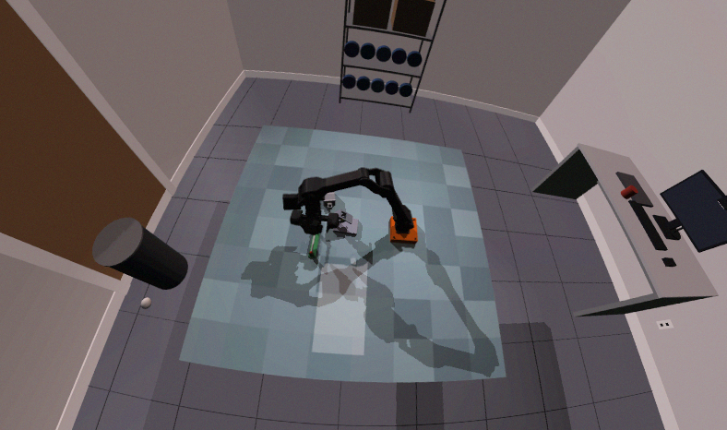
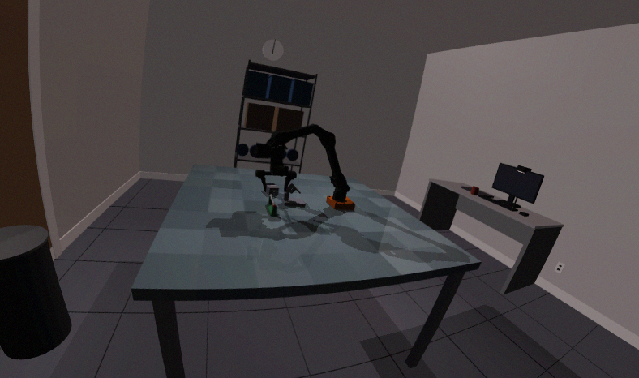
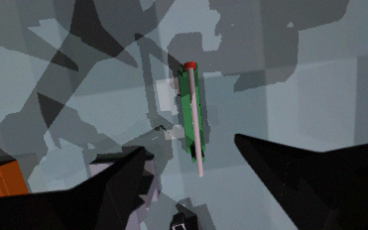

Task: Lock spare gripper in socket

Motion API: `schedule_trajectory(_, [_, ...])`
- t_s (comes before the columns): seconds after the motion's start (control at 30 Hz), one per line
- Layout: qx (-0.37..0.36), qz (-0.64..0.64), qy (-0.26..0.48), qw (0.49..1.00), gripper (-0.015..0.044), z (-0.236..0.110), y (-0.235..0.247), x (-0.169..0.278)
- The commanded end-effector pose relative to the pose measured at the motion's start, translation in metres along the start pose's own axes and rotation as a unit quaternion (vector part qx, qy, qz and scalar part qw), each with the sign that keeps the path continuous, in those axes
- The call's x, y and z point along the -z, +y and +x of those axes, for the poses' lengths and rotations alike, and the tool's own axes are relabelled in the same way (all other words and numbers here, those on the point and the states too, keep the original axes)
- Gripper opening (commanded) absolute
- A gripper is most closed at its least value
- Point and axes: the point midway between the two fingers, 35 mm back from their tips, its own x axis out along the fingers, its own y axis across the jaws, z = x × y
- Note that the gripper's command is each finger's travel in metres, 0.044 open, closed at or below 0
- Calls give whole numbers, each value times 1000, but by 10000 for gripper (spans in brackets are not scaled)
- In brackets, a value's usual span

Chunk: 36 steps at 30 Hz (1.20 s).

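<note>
The lock pin (image 3: 193, 124) (image 1: 313, 246), a thin pale rod with a red head (image 3: 189, 65), lies along a narrow green cradle (image 3: 184, 106) (image 2: 272, 209) on the table. My gripper (image 3: 190, 144) (image 1: 309, 227) (image 2: 276, 185) is open wide and hangs a little above the pin's plain end, one finger on each side and not touching it. A grey block (image 1: 349, 227) (image 2: 294, 204), the mount or the spare gripper, stands just to the right. A second small grey piece (image 1: 329, 199) lies behind it. I cannot tell which is which.
The arm's orange base (image 1: 403, 233) (image 2: 340, 203) (image 3: 1, 178) stands on the table to the right of these parts. A shelf rack (image 1: 386, 53) stands behind the table, a dark bin (image 1: 138, 253) to its left, a desk with a monitor (image 2: 518, 182) to its right.
</note>
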Motion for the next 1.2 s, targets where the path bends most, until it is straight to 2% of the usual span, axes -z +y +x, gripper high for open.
schedule_trajectory(0.0, [0,0,0,1000,440,-11,1,-2])
schedule_trajectory(0.27, [-3,0,1,1000,440,-30,3,-4])
schedule_trajectory(0.37, [-3,1,1,1000,440,-24,2,-3])
schedule_trajectory(0.73, [1,3,-1,1000,440,-78,6,-12])
schedule_trajectory(0.8, [1,4,-1,1000,440,-82,7,-12])
schedule_trajectory(0.83, [3,11,0,1000,440,-73,4,-9])
schedule_trajectory(0.93, [10,150,6,989,440,-73,0,12])
schedule_trajectory(1.0, [17,268,9,963,440,-74,-2,31])
schedule_trajectory(1.17, [36,542,13,839,440,-75,-4,78])
